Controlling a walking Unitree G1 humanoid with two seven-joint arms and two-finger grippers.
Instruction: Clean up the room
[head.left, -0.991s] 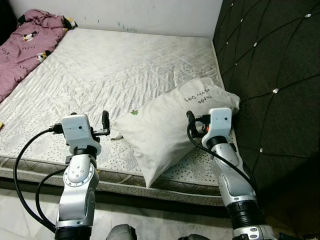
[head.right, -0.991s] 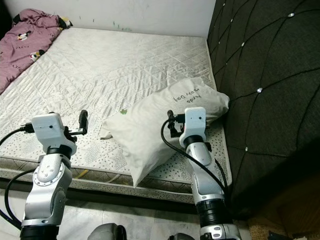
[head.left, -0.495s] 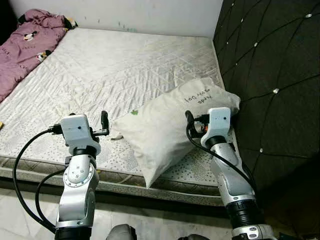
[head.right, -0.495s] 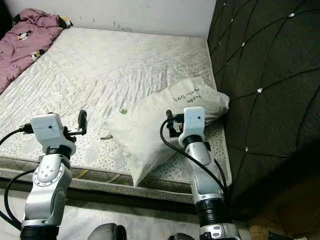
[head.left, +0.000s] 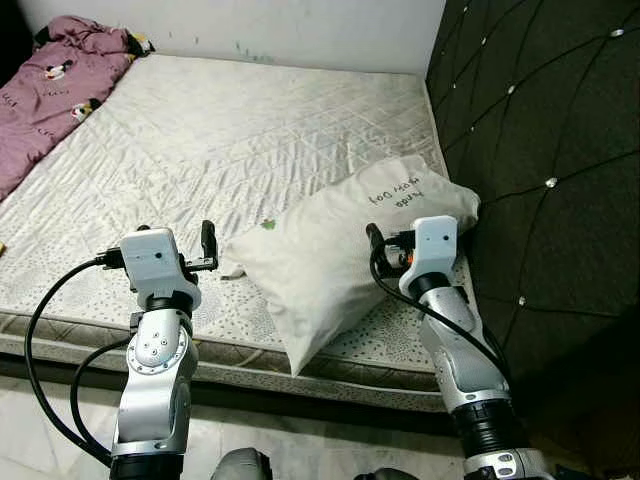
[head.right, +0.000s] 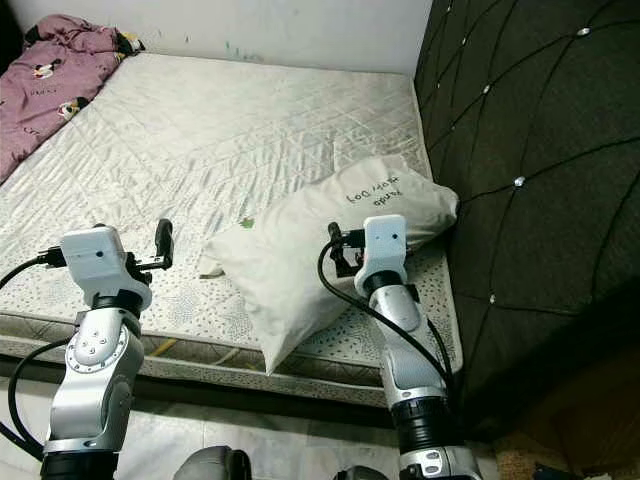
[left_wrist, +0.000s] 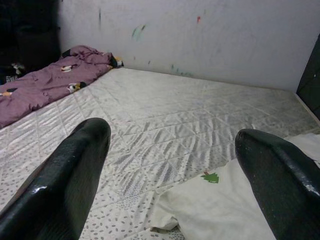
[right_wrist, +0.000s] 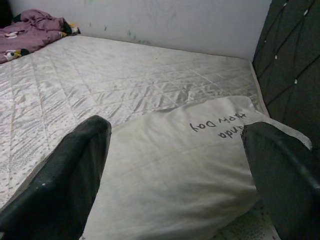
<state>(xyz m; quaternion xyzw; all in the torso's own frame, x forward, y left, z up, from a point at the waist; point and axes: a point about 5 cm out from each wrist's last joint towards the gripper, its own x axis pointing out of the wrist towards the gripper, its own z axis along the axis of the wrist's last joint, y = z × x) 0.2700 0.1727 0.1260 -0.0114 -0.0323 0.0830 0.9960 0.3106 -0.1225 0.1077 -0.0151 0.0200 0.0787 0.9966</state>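
White pillow (head.left: 330, 260) on mattress (head.left: 200, 140), right claw (right_wrist: 175, 165) wide open just before it, left claw (left_wrist: 170, 165) open, empty.

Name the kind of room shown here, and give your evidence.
Most likely a bedroom: a bare quilted mattress, a white pillow beside a dark tufted headboard, and a purple blanket at the far corner.

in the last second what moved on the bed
The right gripper crept slightly toward the robot's left, over the white pillow, fingers open, gripping nothing. The left gripper, pillow and purple blanket stayed as they were.
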